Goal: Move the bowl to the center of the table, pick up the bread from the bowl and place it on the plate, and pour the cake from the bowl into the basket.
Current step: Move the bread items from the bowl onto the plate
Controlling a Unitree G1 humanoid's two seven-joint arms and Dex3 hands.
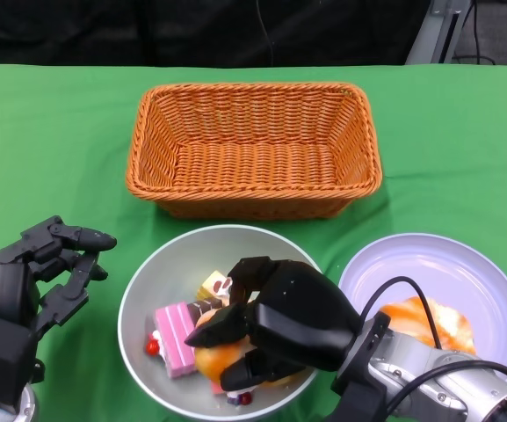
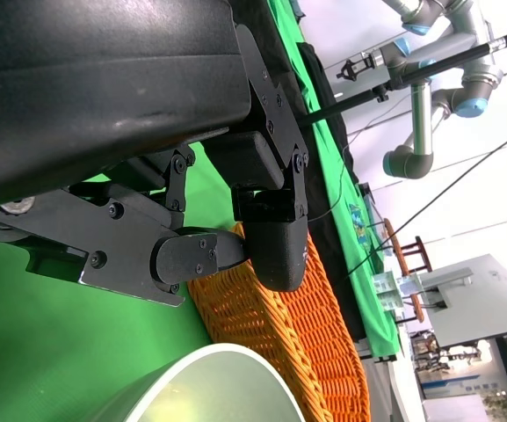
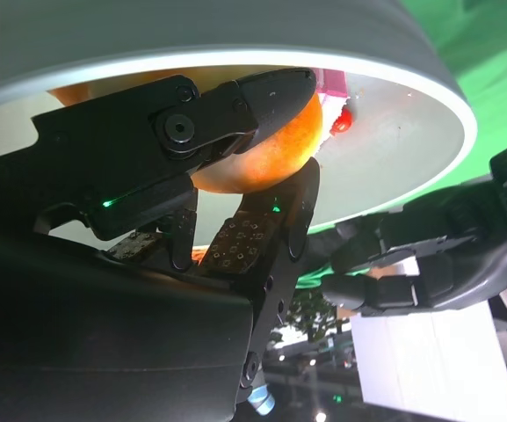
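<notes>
Since our right hand (image 1: 275, 330) reaches into the bowl (image 1: 148, 286), fingers closed round the bread (image 1: 213, 359) to lift it plateward, our left hand (image 1: 38, 272) hovers beside, holding nothing, fingers together.

My right hand (image 1: 275, 325) fills most of the bowl (image 1: 148, 286), cakes (image 1: 176, 338) crowd the rest. Plate (image 1: 464, 264) has bare room on its far side; bread (image 1: 429, 321) occupies the near part. Basket (image 1: 253, 145) interior open, walls just behind bowl. Green cloth (image 1: 51, 158) bare beside my left hand (image 1: 38, 272).
</notes>
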